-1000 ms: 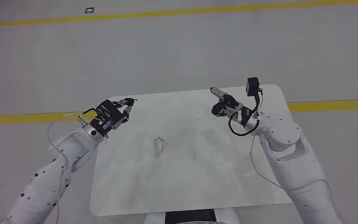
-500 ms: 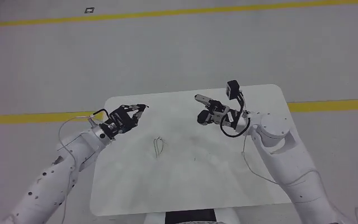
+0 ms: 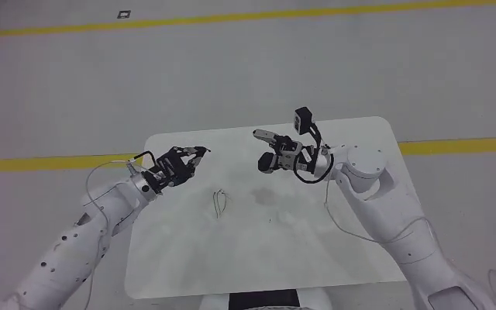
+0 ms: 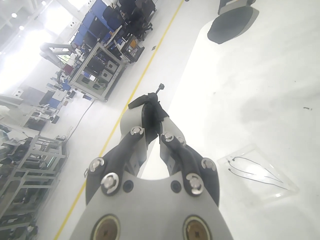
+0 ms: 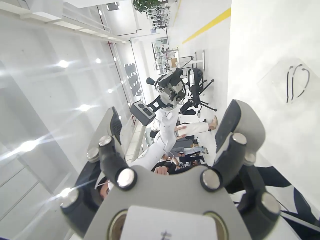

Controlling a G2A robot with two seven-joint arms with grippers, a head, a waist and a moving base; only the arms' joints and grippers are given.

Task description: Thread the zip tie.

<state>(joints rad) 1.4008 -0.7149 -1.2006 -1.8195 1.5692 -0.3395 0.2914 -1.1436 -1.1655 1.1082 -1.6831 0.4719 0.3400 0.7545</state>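
My left gripper (image 4: 153,101) is shut on a thin black zip tie (image 4: 160,88), whose square head pokes out past the fingertips. In the top view this gripper (image 3: 188,156) hovers over the table's back left corner, the zip tie (image 3: 201,148) pointing right. My right gripper (image 3: 263,149) stands open at the back middle of the table, facing the left one across a gap. In the right wrist view its fingers (image 5: 231,118) are spread wide, nothing between them, and the left gripper (image 5: 171,86) shows farther off.
Three spare zip ties (image 3: 220,201) lie on a clear plate (image 4: 257,151) on the white table (image 3: 310,256), in front of and between the grippers. In the right wrist view the spare ties (image 5: 297,83) sit off to one side. The table's front half is bare.
The right gripper has travelled left along the table's back edge toward the left gripper. The left gripper shifted a little to the right, then held still with the zip tie.
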